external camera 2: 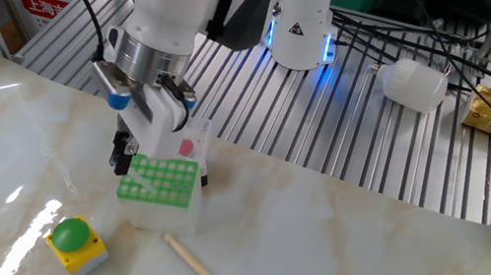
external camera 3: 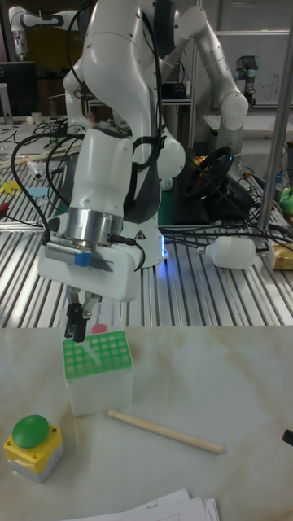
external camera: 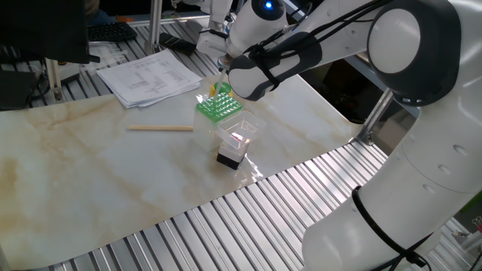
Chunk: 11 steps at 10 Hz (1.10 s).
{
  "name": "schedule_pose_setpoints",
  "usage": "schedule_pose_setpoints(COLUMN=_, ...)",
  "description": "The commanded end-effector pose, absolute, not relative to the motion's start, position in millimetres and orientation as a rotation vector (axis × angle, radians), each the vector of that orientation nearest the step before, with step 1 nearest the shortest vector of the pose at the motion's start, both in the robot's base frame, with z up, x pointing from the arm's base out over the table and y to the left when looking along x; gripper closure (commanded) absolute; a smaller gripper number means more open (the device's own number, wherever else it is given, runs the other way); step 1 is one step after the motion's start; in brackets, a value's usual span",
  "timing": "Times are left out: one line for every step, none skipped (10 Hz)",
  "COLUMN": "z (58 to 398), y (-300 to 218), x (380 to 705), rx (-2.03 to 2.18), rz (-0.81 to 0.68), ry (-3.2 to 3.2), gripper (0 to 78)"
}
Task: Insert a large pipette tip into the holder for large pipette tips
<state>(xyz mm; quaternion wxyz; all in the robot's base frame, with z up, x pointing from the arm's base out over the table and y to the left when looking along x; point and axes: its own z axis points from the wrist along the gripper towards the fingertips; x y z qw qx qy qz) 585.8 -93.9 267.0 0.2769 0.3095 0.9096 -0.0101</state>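
Jaws, one fixed view: they are hidden behind the white arm's wrist, which hangs over the far edge of the green grid-topped pipette tip holder (external camera: 218,106), so I cannot tell their state from this side. A clear small box on a black base (external camera: 236,143) stands just beside the holder, on its near side. A tan wooden stick (external camera: 160,129) lies flat on the marbled table (external camera: 75,181), apart from the holder, and a stack of printed paper sheets (external camera: 149,77) lies beyond.

The other fixed view: I see the dark jaws pointing down at the holder's left corner. A faint, clear large pipette tip (external camera 2: 139,178) shows as pale streaks slanting across the green grid just below them. The jaws grip it. A yellow box with a green push button (external camera 2: 74,244) sits near the holder.

Tall fixed view: the jaws stand close together above the holder's far left corner, with the slanted tip (external camera 3: 92,345) directly beneath. They grip it. The stick lies in front of the holder.
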Motion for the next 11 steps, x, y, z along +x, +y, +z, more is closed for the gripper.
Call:
schedule_pose_setpoints(z=266.6, y=-92.7, x=586.2, rx=0.842, rz=-0.015, ry=2.44, gripper=76.4)
schedule_pose_setpoints(z=266.5, y=-92.6, x=586.2, rx=0.845, rz=-0.008, ry=2.44, gripper=76.4)
schedule_pose_setpoints(z=266.5, y=-92.6, x=586.2, rx=0.846, rz=-0.008, ry=2.44, gripper=76.4)
schedule_pose_setpoints(z=266.5, y=-92.6, x=586.2, rx=0.846, rz=-0.008, ry=2.44, gripper=0.2)
schedule_pose_setpoints(z=266.5, y=-92.6, x=586.2, rx=0.846, rz=-0.008, ry=2.44, gripper=0.2)
schedule_pose_setpoints(z=266.5, y=-92.6, x=586.2, rx=0.846, rz=-0.008, ry=2.44, gripper=0.2)
schedule_pose_setpoints(z=266.5, y=-92.6, x=586.2, rx=0.846, rz=-0.008, ry=2.44, gripper=0.2)
schedule_pose_setpoints(z=266.5, y=-92.6, x=586.2, rx=0.846, rz=-0.008, ry=2.44, gripper=0.2)
schedule_pose_setpoints(z=266.5, y=-92.6, x=586.2, rx=0.846, rz=-0.008, ry=2.44, gripper=0.2)
schedule_pose_setpoints(z=266.5, y=-92.6, x=586.2, rx=0.846, rz=-0.008, ry=2.44, gripper=0.2)
schedule_pose_setpoints(z=266.5, y=-92.6, x=586.2, rx=0.846, rz=-0.008, ry=2.44, gripper=0.2)
